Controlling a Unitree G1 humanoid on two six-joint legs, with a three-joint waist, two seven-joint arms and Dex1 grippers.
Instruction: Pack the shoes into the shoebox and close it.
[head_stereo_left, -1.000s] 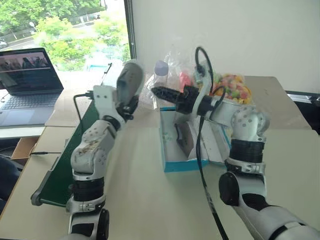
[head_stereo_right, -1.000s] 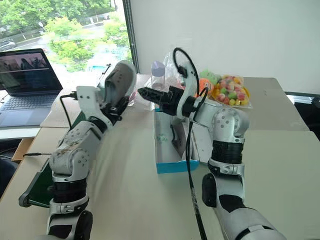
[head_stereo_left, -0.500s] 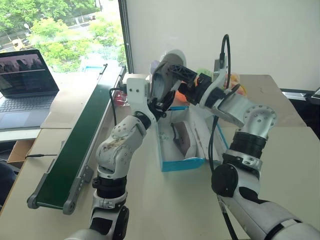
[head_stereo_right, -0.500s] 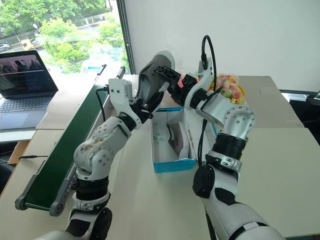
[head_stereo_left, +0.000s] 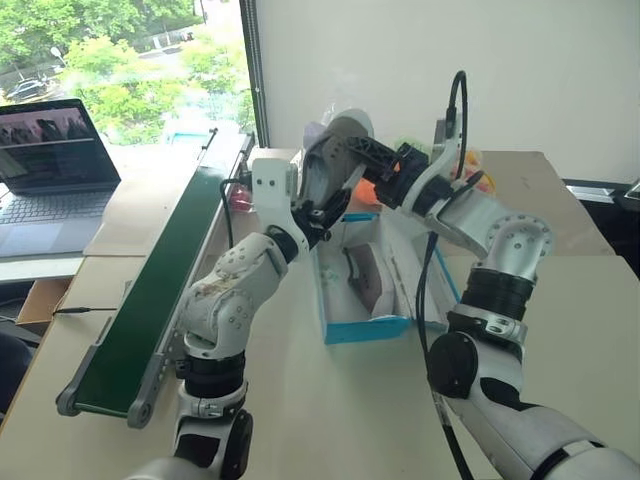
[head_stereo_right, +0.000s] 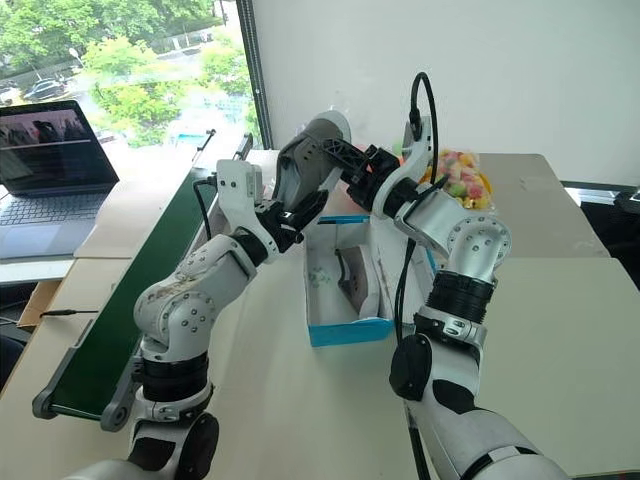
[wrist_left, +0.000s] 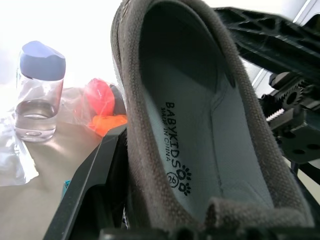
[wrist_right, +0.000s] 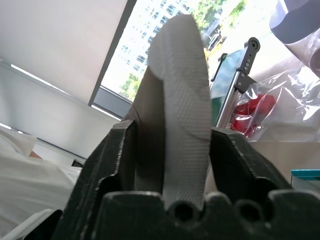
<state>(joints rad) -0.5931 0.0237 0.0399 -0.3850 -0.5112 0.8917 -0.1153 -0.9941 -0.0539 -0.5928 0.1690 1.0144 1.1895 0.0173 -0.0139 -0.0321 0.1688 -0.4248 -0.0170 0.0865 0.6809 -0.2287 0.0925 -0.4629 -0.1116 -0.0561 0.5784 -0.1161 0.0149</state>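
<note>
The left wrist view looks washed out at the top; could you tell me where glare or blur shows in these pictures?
Left wrist view: window glare behind the bottle, while the shoe reads clearly. Right wrist view: bright window behind the sole. Left eye view: pale, hazy light around the window.

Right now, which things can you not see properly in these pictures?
- Shoe in the box: head views, its toe end hidden by the box wall.
- Box lid: right arm covers it; lettering unreadable.
- Held shoe: left wrist view, toe cut off by the edge.
- Laptop screen: too small.
</note>
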